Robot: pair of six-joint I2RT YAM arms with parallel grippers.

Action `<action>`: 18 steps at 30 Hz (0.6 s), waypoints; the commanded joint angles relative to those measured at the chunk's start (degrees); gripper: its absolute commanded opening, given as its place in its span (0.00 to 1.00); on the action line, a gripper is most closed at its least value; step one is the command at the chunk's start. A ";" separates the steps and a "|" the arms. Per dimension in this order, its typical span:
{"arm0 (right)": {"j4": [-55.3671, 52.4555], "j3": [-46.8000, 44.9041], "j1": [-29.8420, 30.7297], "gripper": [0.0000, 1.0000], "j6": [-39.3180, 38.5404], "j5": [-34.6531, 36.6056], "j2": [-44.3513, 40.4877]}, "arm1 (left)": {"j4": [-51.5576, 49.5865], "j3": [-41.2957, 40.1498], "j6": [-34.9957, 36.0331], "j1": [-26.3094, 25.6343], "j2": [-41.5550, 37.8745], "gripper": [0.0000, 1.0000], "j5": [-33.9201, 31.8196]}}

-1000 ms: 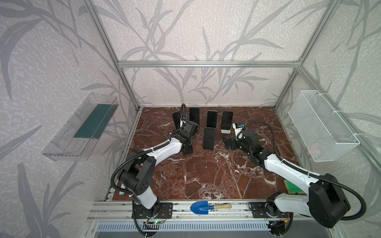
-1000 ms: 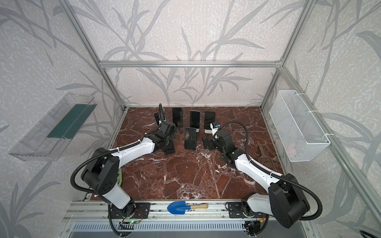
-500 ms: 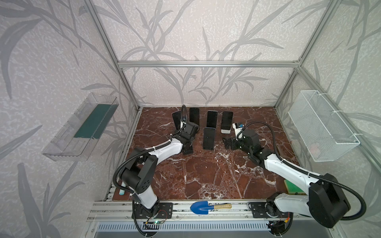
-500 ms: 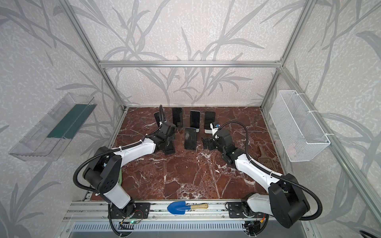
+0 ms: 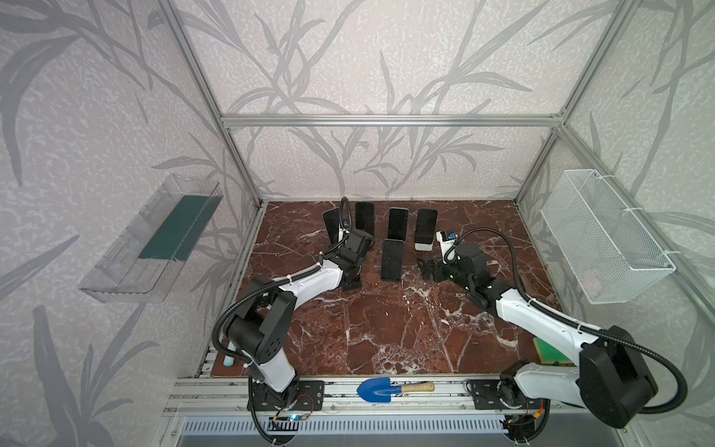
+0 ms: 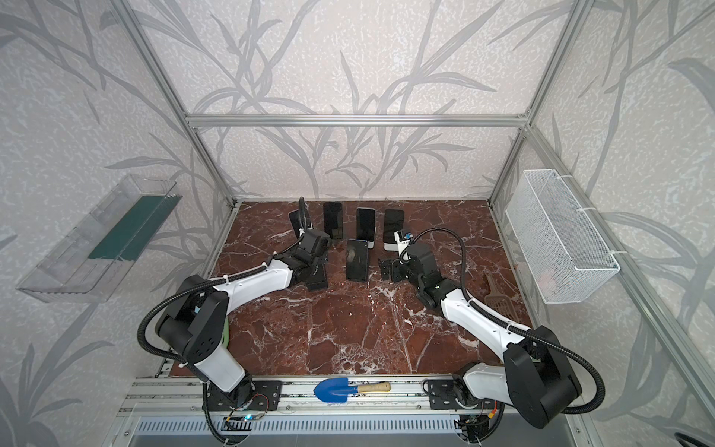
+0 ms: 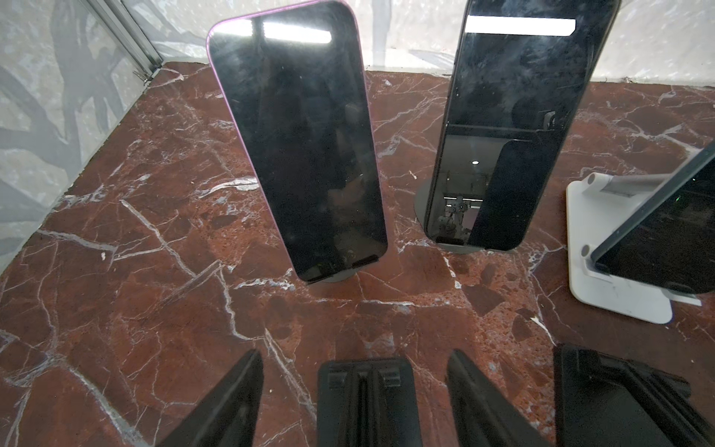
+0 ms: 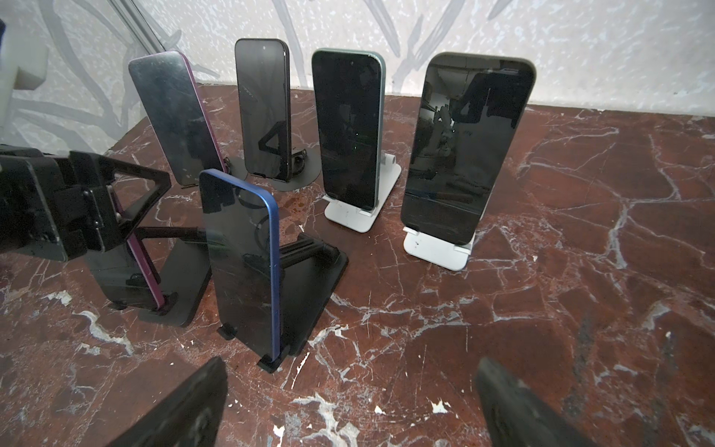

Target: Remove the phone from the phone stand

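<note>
Six dark-screened phones stand propped on small stands on a red marble bench (image 5: 387, 329), with a robot arm reaching in from each front corner. The phone (image 8: 120, 274) being worked on has a magenta edge and leans back in a black phone stand (image 8: 182, 278). It sits toward the left edge of the bench, just in front of the row of four phones along the back edge. It has not been lifted: in the right wrist view its lower edge rests in the lip of the stand. The left fingers (image 7: 228, 406) are down at this phone, part-way open, one on each side of its upper half. Whether they are pressing on it cannot be told, because the contact is hidden in every view. The left wrist view shows a gap between each finger and the black stand part between them. The right fingers (image 8: 185, 406) are spread wide and hold nothing. They hover well above bare marble near the middle of the bench, close to a blue-edged phone (image 8: 243, 263) on its own black stand. As a judgement, the task is at the grasping step. Firming the grip, lifting the phone clear of the lip and carrying it away from the stand are all left to do.
</note>
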 commanded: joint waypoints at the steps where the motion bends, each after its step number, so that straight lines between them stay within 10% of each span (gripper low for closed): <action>1: 1.34 0.07 -0.22 0.99 0.33 -0.34 -1.24 | 1.49 -2.15 0.24 0.20 -0.47 0.64 -0.18; 18: 0.81 -0.19 -0.22 0.99 -0.02 -0.56 -3.03 | 2.15 -2.47 2.56 0.39 -3.18 0.58 1.16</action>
